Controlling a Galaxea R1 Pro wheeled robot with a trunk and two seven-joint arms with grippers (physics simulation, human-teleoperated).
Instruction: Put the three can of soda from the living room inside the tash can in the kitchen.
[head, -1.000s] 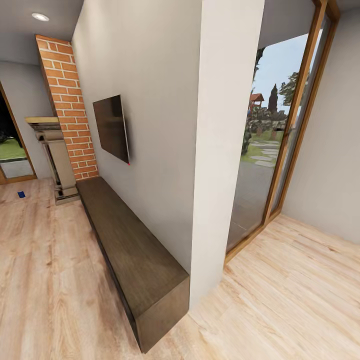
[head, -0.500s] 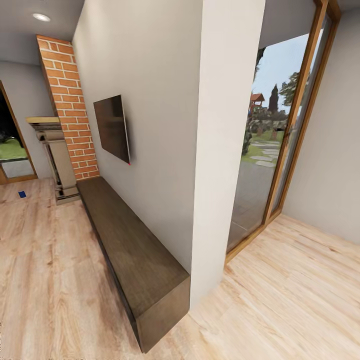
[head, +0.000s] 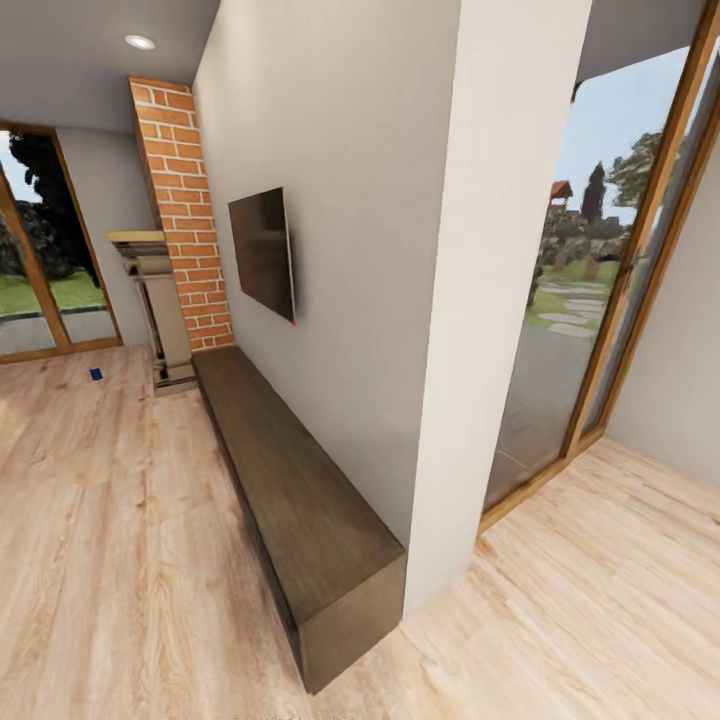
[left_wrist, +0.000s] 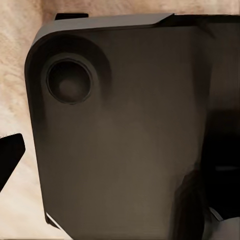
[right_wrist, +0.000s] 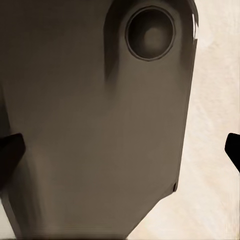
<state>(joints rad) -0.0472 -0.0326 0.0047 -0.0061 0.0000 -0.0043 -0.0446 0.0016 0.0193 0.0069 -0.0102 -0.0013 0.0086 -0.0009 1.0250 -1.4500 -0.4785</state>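
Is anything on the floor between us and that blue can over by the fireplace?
Nothing visible: open wood floor runs to the blue can, which lies apart from the fireplace. The bench runs along the wall, off to the right of that path. Both wrist views are blocked by dark robot housing.

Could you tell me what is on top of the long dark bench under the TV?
The bench top shows nothing on it. The blue can lies on the floor beyond. Its inside is not visible.

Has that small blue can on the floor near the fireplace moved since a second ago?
No. The blue can sits at the same offset from the fireplace base and glass door. The whole picture shifted right, so the camera turned, not the can.
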